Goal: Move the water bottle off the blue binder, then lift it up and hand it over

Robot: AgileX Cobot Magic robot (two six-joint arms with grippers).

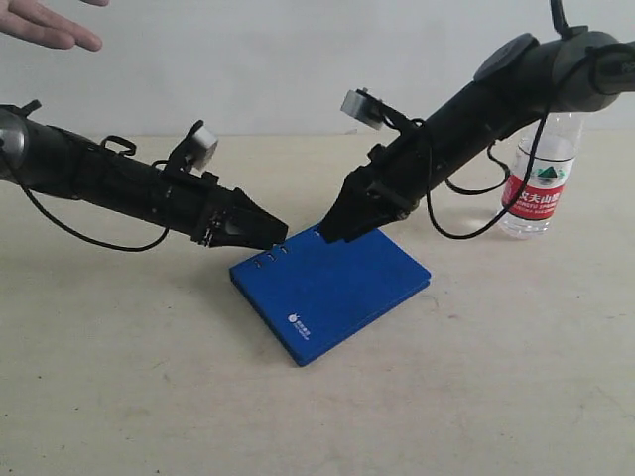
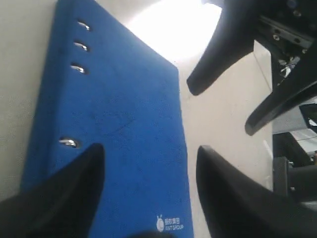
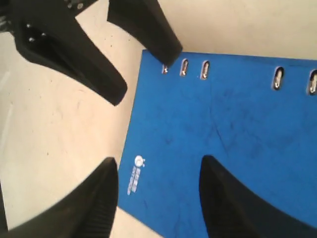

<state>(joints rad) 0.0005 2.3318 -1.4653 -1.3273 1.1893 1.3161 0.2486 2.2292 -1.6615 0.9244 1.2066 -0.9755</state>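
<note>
The water bottle (image 1: 541,188) is standing upright on the tabletop (image 1: 149,397), well apart from the blue binder (image 1: 332,288) and partly behind the right arm (image 1: 476,109), which is hiding its top. Judged from this placement, the first step is done: nothing is resting on the binder cover, so the lift and the handover are what is remaining. The binder is lying flat at the middle of the tabletop, cover up.

The left pincer (image 1: 270,235) and the right pincer (image 1: 332,230) are hanging just above the binder's far corner, by its slotted edge, tips pointing toward each other and not touching. Both are standing with jaws apart and gripping nothing. The approach from opposite sides is probably serving to take the binder by its edge, since a flat cover is offering no hold from above.

The exterior view alone is showing the bottle and a human hand (image 1: 50,25) with fingers extended at the upper left, presumably the receiver. From that side angle the jaw gaps are hard to read. Each wrist view is showing its own fingers spread over the blue cover, with the opposite pincer across from it. The right wrist view is placing one left finger (image 3: 153,34) just beside the corner slot (image 3: 165,69); whether they are touching cannot be told
</note>
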